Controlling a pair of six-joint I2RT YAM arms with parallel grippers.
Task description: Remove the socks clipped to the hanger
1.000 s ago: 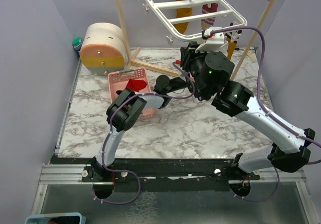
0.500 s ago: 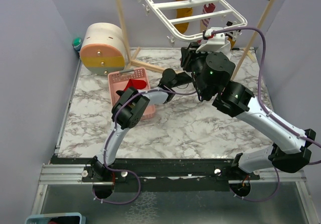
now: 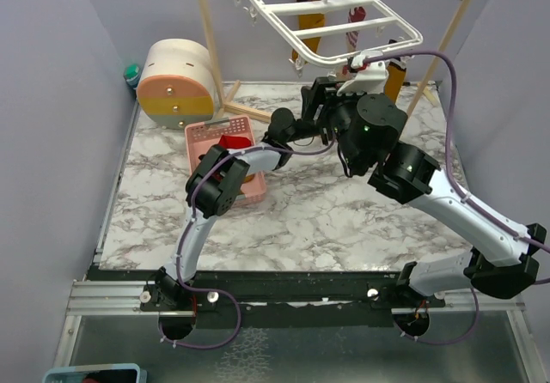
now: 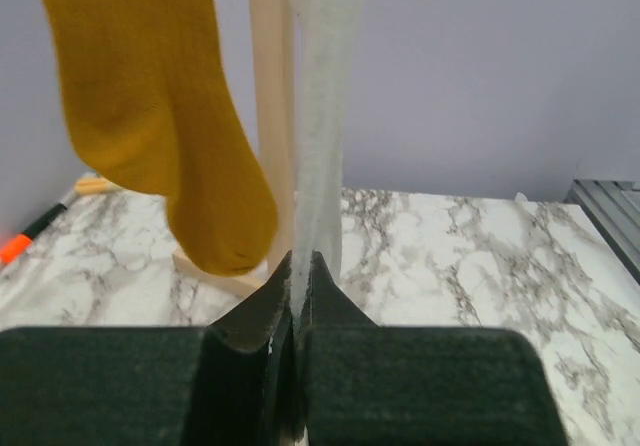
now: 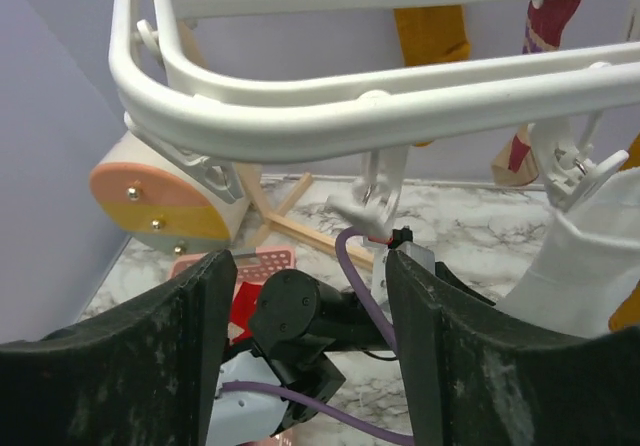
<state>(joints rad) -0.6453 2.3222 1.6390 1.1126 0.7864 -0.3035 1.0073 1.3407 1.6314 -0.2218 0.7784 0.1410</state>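
The white hanger (image 5: 350,116) (image 3: 344,22) hangs above the back of the table. A mustard sock (image 4: 150,96) (image 3: 311,24) and a red striped sock (image 5: 545,26) (image 3: 355,24) dangle from it. A white sock (image 4: 320,116) (image 5: 585,256) hangs from a clip (image 5: 565,161) at the frame's near edge. My left gripper (image 4: 297,266) is shut on this white sock's lower end. My right gripper (image 5: 310,306) stands open just below the frame, under an empty clip (image 5: 375,191), with nothing between its fingers but the left arm further down.
A pink basket (image 3: 225,134) on the table holds a red sock (image 3: 232,145). A round orange and cream box (image 3: 176,82) lies at the back left. The light wooden rack's pole (image 3: 206,31) and floor bar (image 3: 258,112) stand behind the arms.
My left gripper shut on the white sock. My right gripper has opened.
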